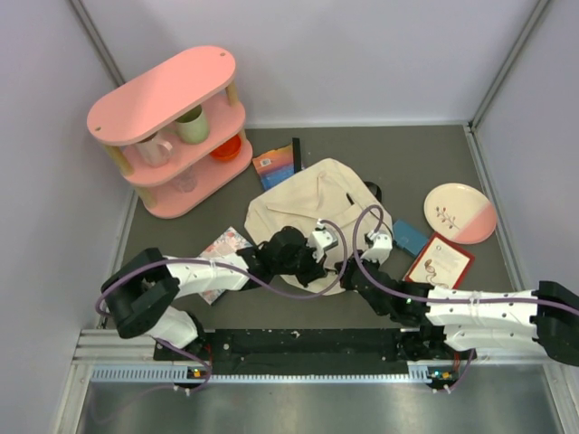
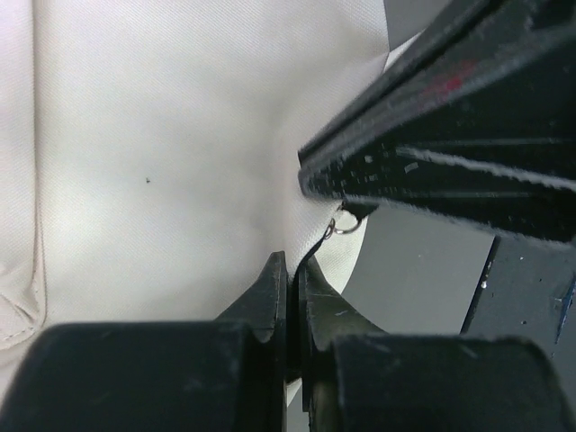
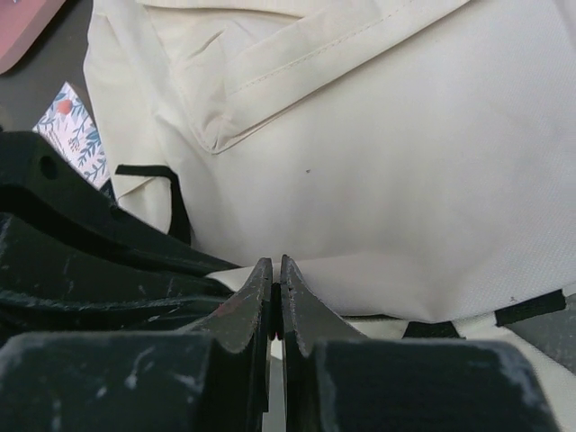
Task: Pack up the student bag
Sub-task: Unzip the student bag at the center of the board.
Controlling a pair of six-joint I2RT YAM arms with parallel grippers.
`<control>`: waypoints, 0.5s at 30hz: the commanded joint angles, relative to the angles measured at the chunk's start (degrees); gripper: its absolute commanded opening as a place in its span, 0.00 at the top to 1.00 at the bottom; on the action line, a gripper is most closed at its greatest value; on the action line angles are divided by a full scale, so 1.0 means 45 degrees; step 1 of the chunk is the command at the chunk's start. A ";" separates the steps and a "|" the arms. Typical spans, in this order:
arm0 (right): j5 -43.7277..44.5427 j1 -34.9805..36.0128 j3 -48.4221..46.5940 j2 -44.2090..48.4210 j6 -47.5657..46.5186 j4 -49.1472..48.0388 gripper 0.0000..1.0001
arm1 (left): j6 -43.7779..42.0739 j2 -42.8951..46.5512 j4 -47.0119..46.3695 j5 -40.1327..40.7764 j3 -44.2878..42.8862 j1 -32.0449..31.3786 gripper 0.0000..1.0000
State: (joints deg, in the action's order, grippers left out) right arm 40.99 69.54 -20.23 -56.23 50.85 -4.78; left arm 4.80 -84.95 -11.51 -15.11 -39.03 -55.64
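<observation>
Cream canvas backpack [image 1: 308,201]: just above both my grippers, mid-frame, equally near.
Left gripper [image 2: 290,273]: pinching black zip cord [image 2: 313,246].
Right gripper [image 3: 274,270]: closed; hold unclear.

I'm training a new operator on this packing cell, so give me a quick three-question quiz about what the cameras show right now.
1. True or false: the left pincer and the right pincer are both shut.
2. Which lies right of the student bag in the top view? A plate, B kettle, C shoe.
3. What colour is the shelf?
Key: 1 true; 2 A; 3 pink.
</observation>
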 commanded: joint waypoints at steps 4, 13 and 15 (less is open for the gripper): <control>0.0247 -0.1019 -0.0095 0.0950 -0.0088 0.0515 1.00 | 0.0379 0.1901 0.0662 0.1540 0.0917 0.0040 1.00; 0.0324 -0.1428 0.0295 0.1362 -0.0343 0.0378 1.00 | 0.1120 0.4029 0.1170 0.3648 0.2577 0.0391 1.00; 0.0363 -0.1527 0.0432 0.1420 -0.0266 0.0397 1.00 | 0.1567 0.4539 0.1035 0.3730 0.3122 0.0527 1.00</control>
State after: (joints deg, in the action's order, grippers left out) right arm 40.16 64.42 -19.64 -51.00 50.35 -3.46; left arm 7.97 -69.30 -8.91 -4.36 -29.02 -54.74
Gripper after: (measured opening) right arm 0.015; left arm 0.036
